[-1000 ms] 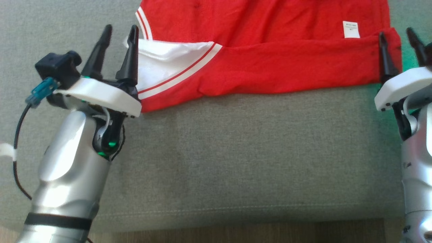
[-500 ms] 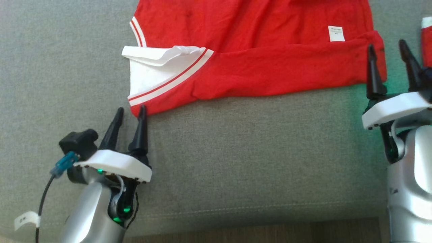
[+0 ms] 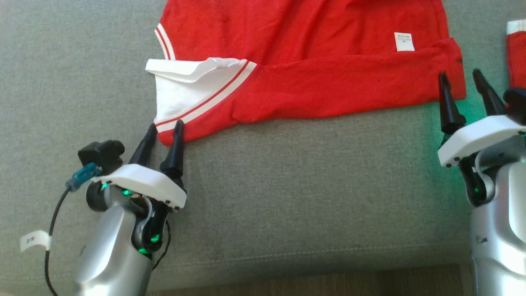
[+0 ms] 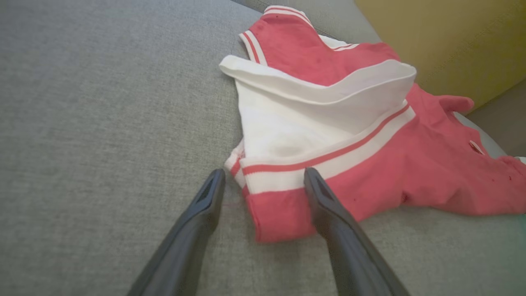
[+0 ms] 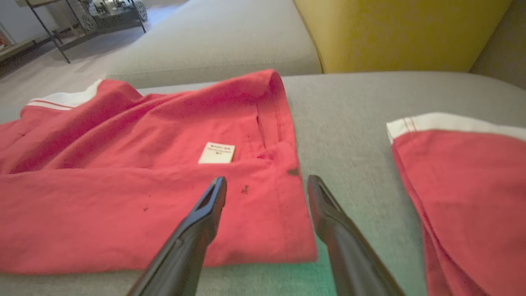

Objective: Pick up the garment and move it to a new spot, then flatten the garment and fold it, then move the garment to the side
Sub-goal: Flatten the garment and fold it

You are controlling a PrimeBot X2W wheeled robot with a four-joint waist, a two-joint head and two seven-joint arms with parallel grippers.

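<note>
The garment [image 3: 328, 82] is red with white striped trim and lies folded across the far part of a grey cushion [image 3: 308, 185]. A white flap and a small white label show on it. My left gripper [image 3: 165, 124] is open at the garment's near left corner. In the left wrist view that corner of the garment [image 4: 411, 164] lies between the spread fingers of the left gripper [image 4: 263, 176]. My right gripper [image 3: 459, 74] is open at the near right corner. In the right wrist view the right gripper [image 5: 267, 181] hovers over the red hem of the garment [image 5: 123, 197]. Neither holds cloth.
A second red piece with a white band [image 3: 515, 45] lies just right of my right gripper, seen as red cloth [image 5: 464, 185] from the wrist. A yellow cushion [image 5: 390, 33] stands behind. The grey cushion's front edge and wood floor [image 3: 328, 283] run along the bottom.
My left gripper has drawn back from the white flap to the garment's near left corner. My right gripper has also pulled back a little, and the head view has shifted.
</note>
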